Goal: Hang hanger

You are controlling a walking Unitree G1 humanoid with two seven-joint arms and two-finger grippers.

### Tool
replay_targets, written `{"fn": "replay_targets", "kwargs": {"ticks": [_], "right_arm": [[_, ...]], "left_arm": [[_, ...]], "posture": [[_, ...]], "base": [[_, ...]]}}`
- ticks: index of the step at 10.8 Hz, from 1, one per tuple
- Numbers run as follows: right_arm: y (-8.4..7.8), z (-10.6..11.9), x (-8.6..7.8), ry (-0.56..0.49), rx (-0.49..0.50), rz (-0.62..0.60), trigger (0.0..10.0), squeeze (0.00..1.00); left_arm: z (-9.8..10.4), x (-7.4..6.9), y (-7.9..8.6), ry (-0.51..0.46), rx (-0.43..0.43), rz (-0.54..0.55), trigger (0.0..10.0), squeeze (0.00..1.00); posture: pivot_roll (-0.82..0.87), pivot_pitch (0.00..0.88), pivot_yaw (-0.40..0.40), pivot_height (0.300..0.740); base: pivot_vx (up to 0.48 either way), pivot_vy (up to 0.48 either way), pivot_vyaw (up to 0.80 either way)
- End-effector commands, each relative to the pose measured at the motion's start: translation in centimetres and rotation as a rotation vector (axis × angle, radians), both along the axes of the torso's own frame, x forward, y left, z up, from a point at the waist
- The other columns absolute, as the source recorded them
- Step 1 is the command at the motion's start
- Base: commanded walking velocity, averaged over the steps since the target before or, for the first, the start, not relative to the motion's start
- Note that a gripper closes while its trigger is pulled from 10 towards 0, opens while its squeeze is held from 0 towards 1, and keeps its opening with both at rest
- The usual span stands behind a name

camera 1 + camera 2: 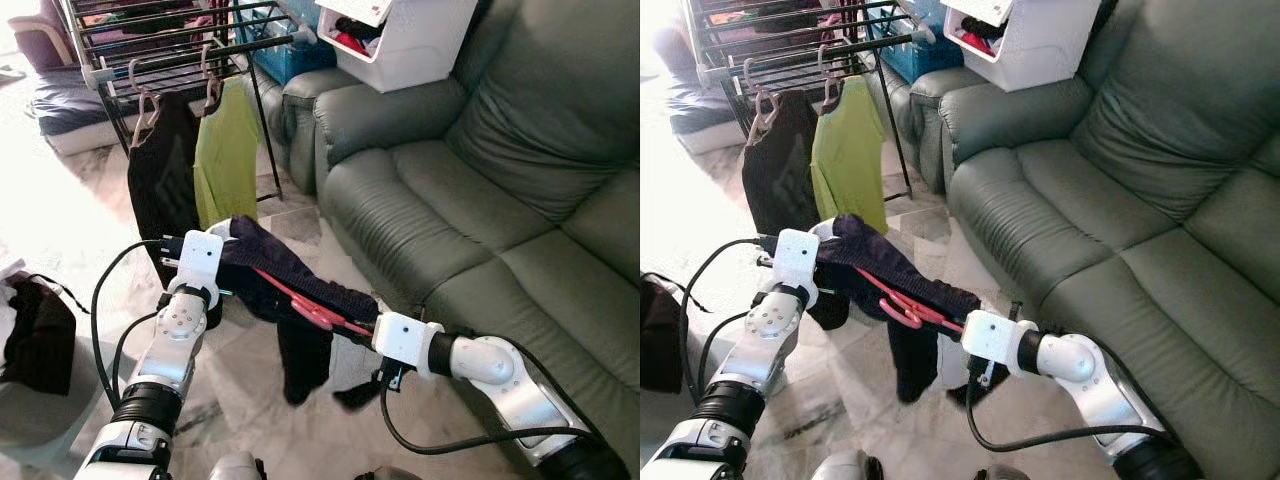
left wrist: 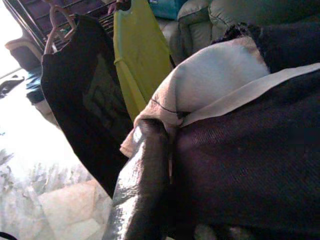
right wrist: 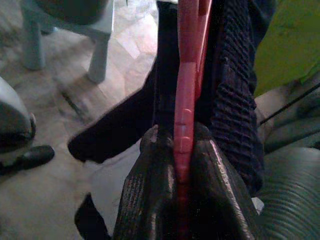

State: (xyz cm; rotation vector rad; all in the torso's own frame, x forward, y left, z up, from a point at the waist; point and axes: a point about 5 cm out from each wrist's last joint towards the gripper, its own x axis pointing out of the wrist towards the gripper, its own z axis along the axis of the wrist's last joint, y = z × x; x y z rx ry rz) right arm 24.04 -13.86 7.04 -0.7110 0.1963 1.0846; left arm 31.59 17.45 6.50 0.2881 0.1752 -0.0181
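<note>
1. Right hand (image 3: 182, 150): fingers clamped on the red hanger (image 3: 187, 75), one on each side of its flat bar. Hand sits low and near, in front of the sofa (image 1: 480, 200).
2. Left hand (image 2: 150, 150): pressed into the dark garment's (image 1: 290, 275) collar end, where a pale lining shows; one finger (image 2: 140, 190) lies against the fabric. Cannot tell how far it is open or whether it grips.
3. Hanger runs between the two hands, inside the dark garment, red bar exposed at the right end. Garment drapes over it, its lower part hanging toward the floor (image 1: 90, 200).
4. Rack (image 1: 170, 40) stands far left, beyond the hands. A black top (image 1: 160, 170) and a green top (image 1: 228, 150) hang from its front rail on pale hangers, side by side, black on the left.
5. White bin (image 1: 410, 40) with clothes rests on the sofa's far arm.
6. Dark heap (image 1: 35, 330) lies in a grey tub at the left edge.
</note>
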Motion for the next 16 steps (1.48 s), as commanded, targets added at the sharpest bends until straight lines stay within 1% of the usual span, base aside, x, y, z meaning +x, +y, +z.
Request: {"fn": "replay_targets", "kwargs": {"ticks": [1, 2, 3, 4, 5, 6, 7, 8, 9, 10, 11, 12, 13, 14, 15, 16], "right_arm": [[-2.8, -2.1, -0.9, 0.082, -0.145, -0.046, 10.0, 0.00], [-2.7, -1.8, -1.5, 0.106, -0.124, -0.010, 10.0, 0.00], [-2.9, -1.3, -2.2, 0.155, -0.120, 0.047, 10.0, 0.00], [-3.7, -0.9, -2.7, 0.193, -0.135, 0.090, 10.0, 0.00], [-4.2, 0.0, -3.3, 0.246, -0.106, 0.126, 10.0, 0.00], [-4.3, 1.9, -3.9, 0.284, -0.039, 0.178, 10.0, 0.00], [-4.5, 3.9, -3.8, 0.272, 0.023, 0.205, 10.0, 0.00], [-4.5, 6.0, -2.8, 0.235, 0.091, 0.188, 10.0, 0.00], [-4.0, 6.3, -1.8, 0.162, 0.114, 0.156, 10.0, 0.00], [-3.3, 6.0, -1.2, 0.098, 0.134, 0.124, 10.0, 0.00], [-2.7, 5.6, -0.8, 0.066, 0.161, 0.082, 10.0, 0.00], [-2.4, 5.5, 0.7, -0.056, 0.174, -0.044, 10.0, 0.00], [-1.6, 5.7, 1.5, -0.136, 0.246, -0.132, 10.0, 0.00], [-0.9, 5.7, 1.6, -0.147, 0.291, -0.147, 10.0, 0.00], [0.0, 4.6, 1.0, -0.080, 0.274, -0.139, 10.0, 0.00], [0.1, 3.8, 0.9, -0.059, 0.248, -0.147, 10.0, 0.00]], "left_arm": [[2.0, 0.9, 2.4, -0.078, 0.011, 0.118, 0.0, 0.00], [2.0, 0.9, 2.4, -0.073, 0.007, 0.116, 0.0, 0.00], [1.9, 1.0, 2.7, -0.068, 0.006, 0.123, 0.0, 0.00], [1.9, 1.0, 2.9, -0.066, 0.006, 0.126, 0.0, 0.00], [1.8, 0.9, 3.0, -0.062, 0.008, 0.128, 0.0, 0.00], [1.5, 0.9, 2.8, -0.044, -0.003, 0.115, 0.0, 0.00], [1.0, 0.8, 2.4, -0.015, -0.012, 0.094, 0.6, 0.00], [0.9, 0.8, 2.2, -0.007, -0.022, 0.081, 0.7, 0.00], [0.9, 0.8, 1.9, -0.007, -0.034, 0.066, 2.0, 0.00], [1.0, 0.9, 1.4, -0.005, -0.053, 0.048, 1.8, 0.00], [1.0, 0.9, 1.0, -0.004, -0.075, 0.033, 3.3, 0.00], [0.9, 0.7, 0.9, 0.004, -0.092, 0.030, 2.9, 0.00], [0.6, 0.5, 0.6, 0.016, -0.117, 0.022, 0.0, 0.00], [0.5, 0.5, 0.4, 0.018, -0.130, 0.023, 0.0, 0.00], [1.1, 0.7, 0.4, -0.018, -0.133, 0.049, 0.0, 0.00], [1.4, 0.9, 0.5, -0.029, -0.138, 0.046, 0.0, 0.00]], "posture": [[-0.06, 0.000, 0.008, 0.740], [-0.06, 0.000, 0.014, 0.740], [-0.06, 0.000, 0.014, 0.740], [-0.06, 0.000, 0.014, 0.740], [-0.06, 0.000, 0.015, 0.740], [-0.06, 0.000, 0.017, 0.740], [-0.07, 0.000, 0.020, 0.740], [-0.07, 0.000, 0.022, 0.740], [-0.07, 0.000, 0.023, 0.740], [-0.06, 0.000, 0.023, 0.740], [-0.06, 0.000, 0.022, 0.740], [-0.06, 0.000, 0.022, 0.740], [-0.06, 0.000, 0.023, 0.740], [-0.06, 0.000, 0.023, 0.740], [-0.05, 0.000, 0.026, 0.740], [-0.05, 0.000, 0.027, 0.740]], "base": [[0.000, 0.000, 0.00], [0.000, 0.000, 0.00], [0.000, 0.000, 0.00], [0.000, 0.000, 0.00], [0.000, 0.000, 0.00], [0.000, 0.000, 0.00], [0.000, 0.000, 0.00], [0.000, 0.000, 0.00], [0.000, 0.000, 0.00], [0.000, 0.000, 0.00], [0.000, 0.000, 0.00], [0.000, 0.000, 0.00], [0.000, 0.000, 0.00], [0.000, 0.000, 0.00], [0.000, 0.000, 0.00], [0.000, 0.000, 0.00]]}}
